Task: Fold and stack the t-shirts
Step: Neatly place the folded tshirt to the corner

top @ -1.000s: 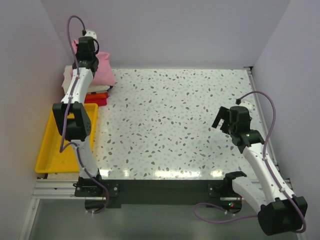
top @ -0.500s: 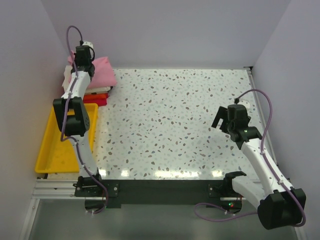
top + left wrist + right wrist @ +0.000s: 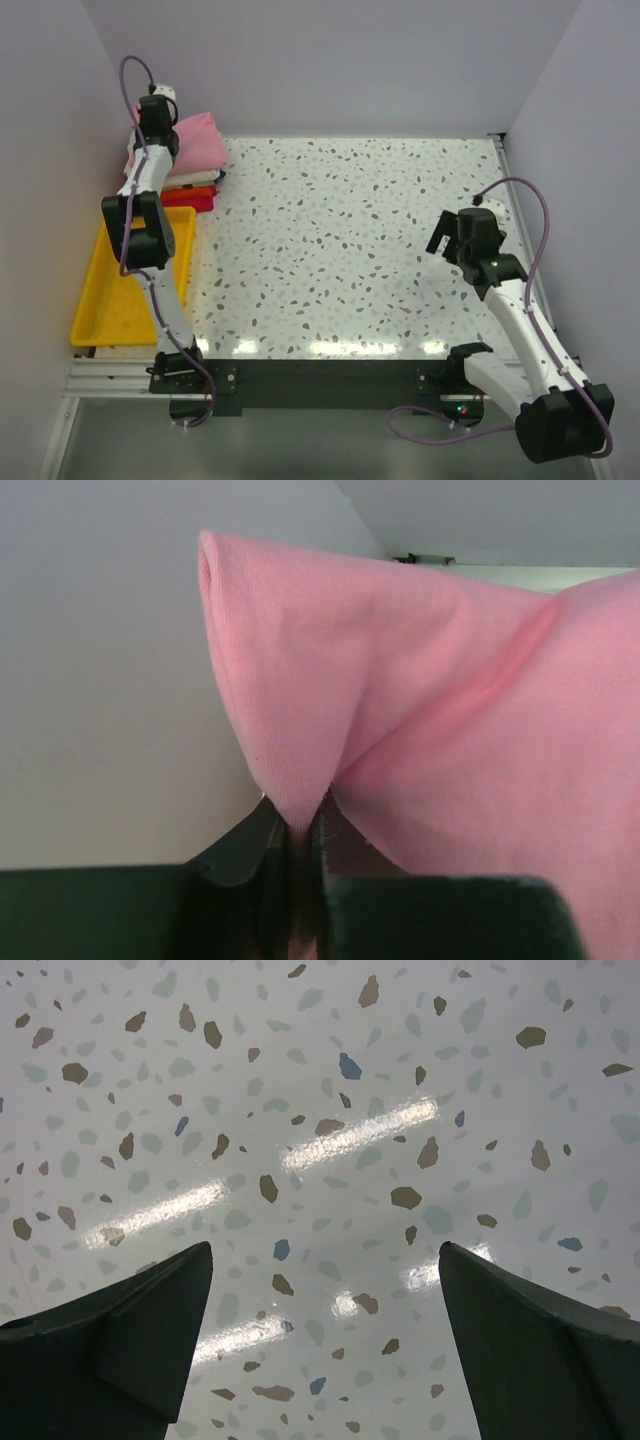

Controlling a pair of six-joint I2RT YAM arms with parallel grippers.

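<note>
At the far left corner of the table, just beyond the yellow tray, the pink t-shirt is laid on top of a stack. The edges of an orange t-shirt and a red t-shirt are seen beneath it. A fold of the pink cloth is pinched between the nearly closed jaws of the left gripper and drawn up into a peak. Of the tray, bare yellow floor is shown, partly covered by the left arm. The right gripper is spread wide above the speckled surface, and nothing is gripped by it.
</note>
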